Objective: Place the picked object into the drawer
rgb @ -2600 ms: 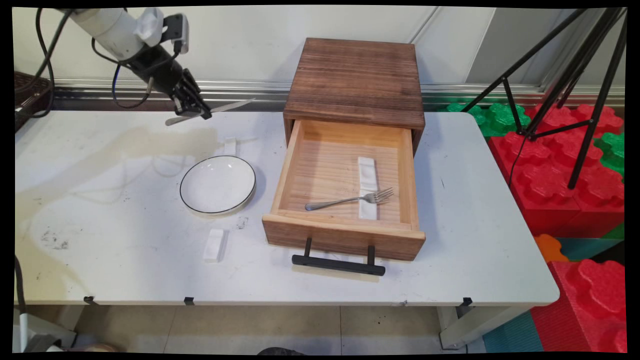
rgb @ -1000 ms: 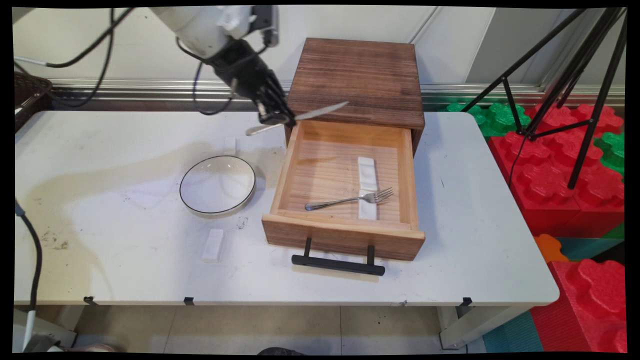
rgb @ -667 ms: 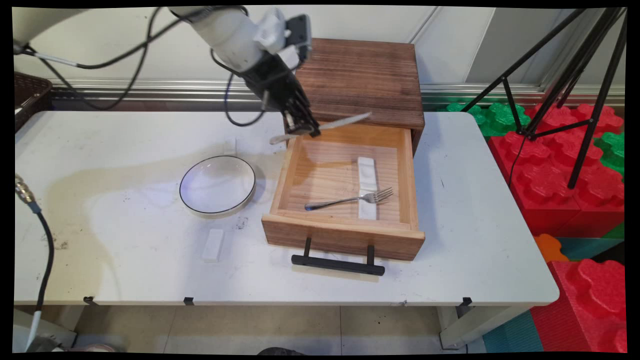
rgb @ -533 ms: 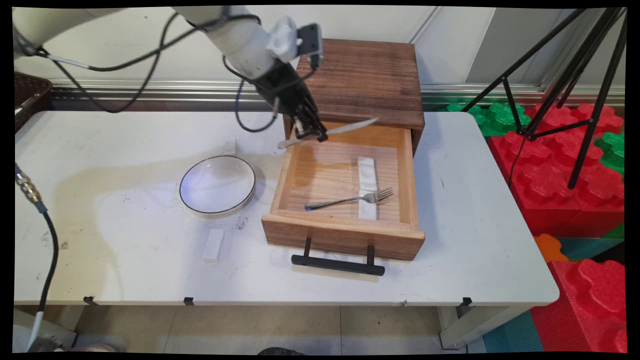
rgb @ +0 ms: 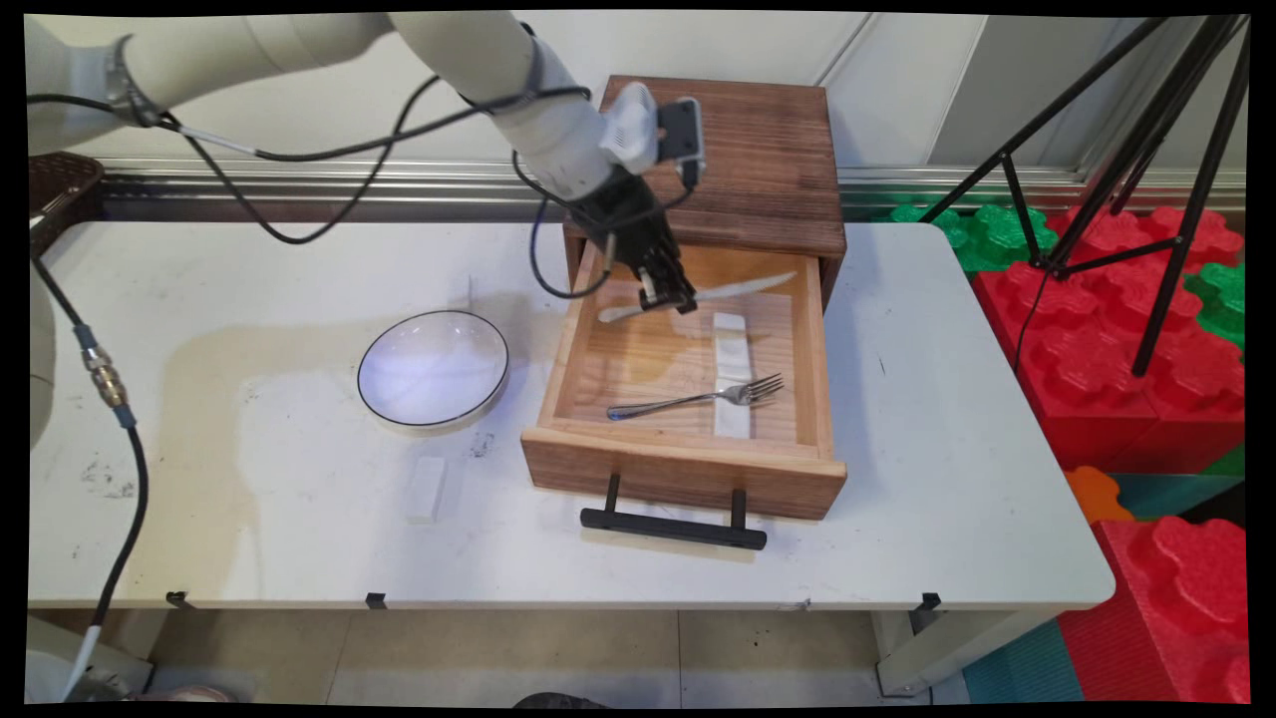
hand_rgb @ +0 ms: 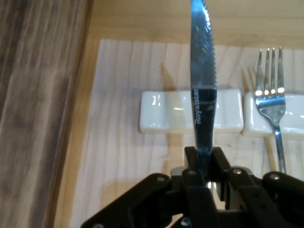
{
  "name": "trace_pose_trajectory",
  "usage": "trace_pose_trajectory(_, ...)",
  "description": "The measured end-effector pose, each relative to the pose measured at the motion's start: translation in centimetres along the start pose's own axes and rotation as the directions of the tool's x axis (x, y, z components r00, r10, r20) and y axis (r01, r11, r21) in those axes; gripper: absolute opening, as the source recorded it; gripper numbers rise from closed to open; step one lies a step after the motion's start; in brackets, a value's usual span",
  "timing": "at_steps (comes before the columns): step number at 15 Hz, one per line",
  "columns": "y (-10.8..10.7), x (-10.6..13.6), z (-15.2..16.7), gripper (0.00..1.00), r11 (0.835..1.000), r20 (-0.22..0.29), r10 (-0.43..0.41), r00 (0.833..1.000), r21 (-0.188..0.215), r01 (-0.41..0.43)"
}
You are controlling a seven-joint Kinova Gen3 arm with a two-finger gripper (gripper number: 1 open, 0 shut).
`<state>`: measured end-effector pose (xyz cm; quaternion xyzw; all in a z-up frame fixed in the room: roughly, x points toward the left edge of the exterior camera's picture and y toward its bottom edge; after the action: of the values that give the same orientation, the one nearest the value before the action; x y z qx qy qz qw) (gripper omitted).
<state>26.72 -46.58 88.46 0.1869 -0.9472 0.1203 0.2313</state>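
Observation:
My gripper (rgb: pixel 670 297) (hand_rgb: pixel 204 159) is shut on a steel table knife (rgb: pixel 743 289) (hand_rgb: pixel 203 71), held level over the back of the open wooden drawer (rgb: pixel 573 329). The blade points right, above a white cutlery rest (rgb: pixel 731 331) (hand_rgb: pixel 164 111) lying on the drawer floor. Just in front of that one lies a second white rest (rgb: pixel 733 419) (hand_rgb: pixel 289 118) with a steel fork (rgb: pixel 688 399) (hand_rgb: pixel 270 90) lying across it. In the hand view the knife's blade runs straight up from between my fingers, with the fork to its right.
The drawer belongs to a dark wooden box (rgb: pixel 713 160) at the table's back. A white plate with a dark rim (rgb: pixel 434 367) sits left of the drawer. Another white rest (rgb: pixel 427 489) lies nearer the front edge. A black tripod (rgb: pixel 1146 150) and red foam blocks (rgb: pixel 1126 349) stand at the right.
My gripper has carried the knife from above the table's back left, rightward and down, to over the open drawer. Fork, rests and plate have stayed put.

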Motion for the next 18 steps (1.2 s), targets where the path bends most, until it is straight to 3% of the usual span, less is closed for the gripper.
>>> trace_pose_trajectory(6,0.4,0.6,2.8,0.00,0.999,0.005,0.030,1.000,-0.017,-0.030)
trace_pose_trajectory(18,0.4,-0.7,6.3,0.00,0.997,0.026,0.079,0.997,-0.027,-0.078)
